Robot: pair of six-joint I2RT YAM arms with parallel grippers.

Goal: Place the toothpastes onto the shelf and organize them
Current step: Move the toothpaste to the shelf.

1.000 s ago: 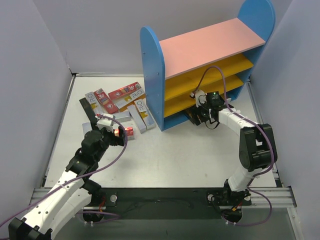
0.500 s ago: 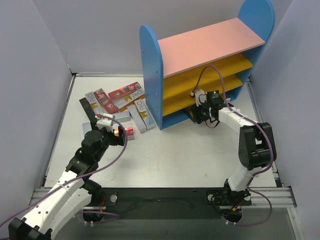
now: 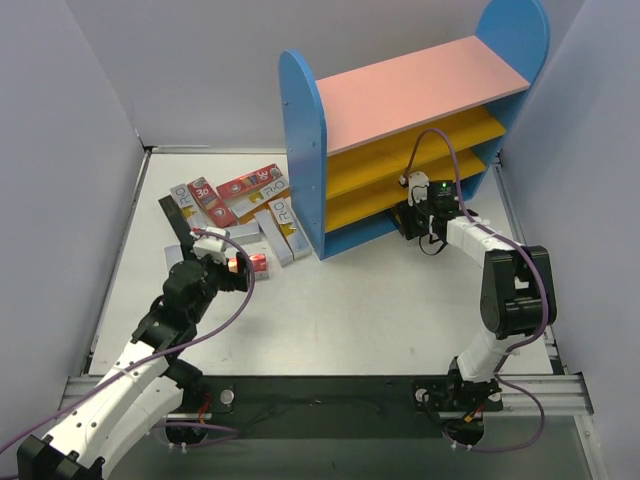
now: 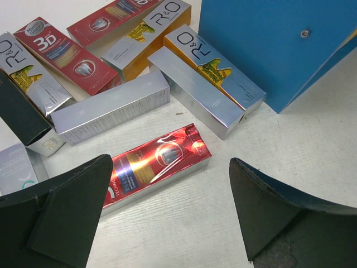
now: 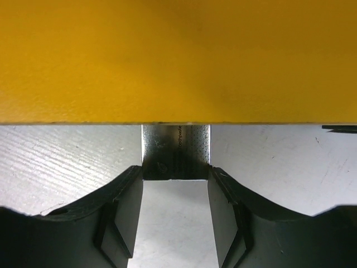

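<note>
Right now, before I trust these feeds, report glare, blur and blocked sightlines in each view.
Left wrist: sharp, but the red foil toothpaste box throws bright glare. Right wrist: the yellow shelf board fills the upper half, flat and featureless; the silver toothpaste box beneath shows readable print. Top external: even, soft light, no harsh shadows.

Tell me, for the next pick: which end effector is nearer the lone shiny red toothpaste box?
Left. The left end effector hangs open over the red box; the right end effector is away at the shelf, gripping a silver box.
</note>
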